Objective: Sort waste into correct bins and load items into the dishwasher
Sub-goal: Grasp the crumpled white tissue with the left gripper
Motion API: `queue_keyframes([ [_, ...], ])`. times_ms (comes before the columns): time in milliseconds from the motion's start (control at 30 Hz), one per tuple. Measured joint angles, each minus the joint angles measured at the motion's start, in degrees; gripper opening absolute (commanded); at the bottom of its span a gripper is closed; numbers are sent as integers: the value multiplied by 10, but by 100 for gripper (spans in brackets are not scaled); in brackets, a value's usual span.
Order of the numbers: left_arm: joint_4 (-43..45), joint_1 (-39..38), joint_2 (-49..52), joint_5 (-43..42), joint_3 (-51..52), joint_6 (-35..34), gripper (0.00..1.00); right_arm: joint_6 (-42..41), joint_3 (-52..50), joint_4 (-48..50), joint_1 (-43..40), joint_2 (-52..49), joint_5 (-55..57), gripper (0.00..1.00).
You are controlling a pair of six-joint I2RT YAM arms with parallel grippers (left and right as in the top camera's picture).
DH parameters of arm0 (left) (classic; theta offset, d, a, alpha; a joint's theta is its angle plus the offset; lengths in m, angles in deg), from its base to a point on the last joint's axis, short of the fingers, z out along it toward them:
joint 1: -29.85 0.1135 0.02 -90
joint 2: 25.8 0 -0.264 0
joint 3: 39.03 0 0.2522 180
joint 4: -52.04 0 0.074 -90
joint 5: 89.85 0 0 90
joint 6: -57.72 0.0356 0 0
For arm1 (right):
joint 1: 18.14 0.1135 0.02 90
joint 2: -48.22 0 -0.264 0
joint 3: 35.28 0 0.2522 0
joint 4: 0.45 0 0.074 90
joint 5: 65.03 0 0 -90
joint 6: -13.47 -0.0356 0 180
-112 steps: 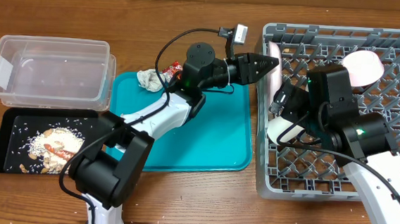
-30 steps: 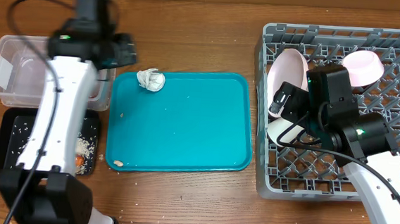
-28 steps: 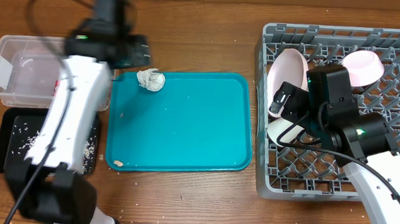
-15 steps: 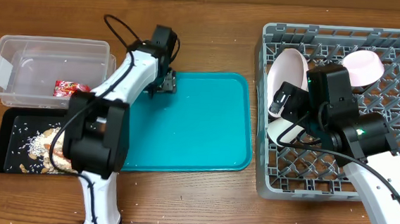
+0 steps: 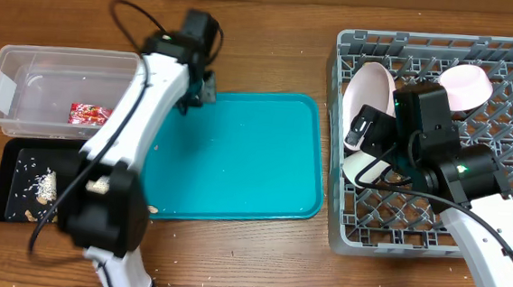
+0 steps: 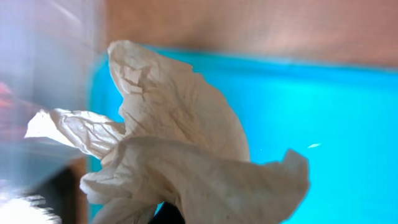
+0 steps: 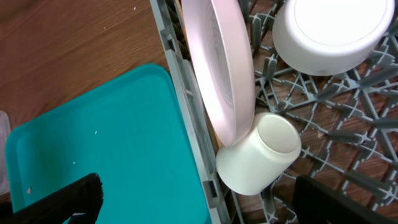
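Overhead, the left gripper [image 5: 202,84] hung over the far left corner of the teal tray [image 5: 246,161], just beside the clear bin [image 5: 27,64]. The bin held a red wrapper [image 5: 89,114], so I judged it the place for dry rubbish. The black tray [image 5: 11,158] in front of it carried rice scraps.

The left wrist view was almost filled by a crumpled napkin [image 6: 180,143], blurred, with the teal tray behind it. The jaws were hidden behind the paper. The wad sat right up against the lens and clear of the tray, so I judged the gripper clamped on it. Holding it by the bunched middle probably let the loose folds hang free without snagging the bin wall.

The right gripper [image 7: 196,186] hovered over the near left part of the rack [image 5: 427,40], fingers wide apart and holding nothing. Below it a pink plate [image 7: 221,68] stood on edge between the tines against the rack wall, the way plates drain. A white cup [image 7: 261,155] lay on its side touching the plate, and a bowl [image 7: 336,31] rested upturned farther back.

The napkin needed carrying over the bin rim and releasing.
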Motion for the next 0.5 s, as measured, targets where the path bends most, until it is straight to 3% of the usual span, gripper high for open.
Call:
queue_keyframes([
  [200,-21,81,-119,48,-28,0,6,0,0,0,0,0,0,100],
  [233,-22,102,-121,50,-28,0,24,0,0,0,0,0,0,100],
  [333,-25,166,-102,55,-22,5,52,0,0,0,0,0,0,100],
  [400,-24,192,-86,53,-16,12,61,0,0,0,0,0,0,100],
  [500,-39,220,-76,38,-13,26,67,0,0,0,0,0,0,100],
])
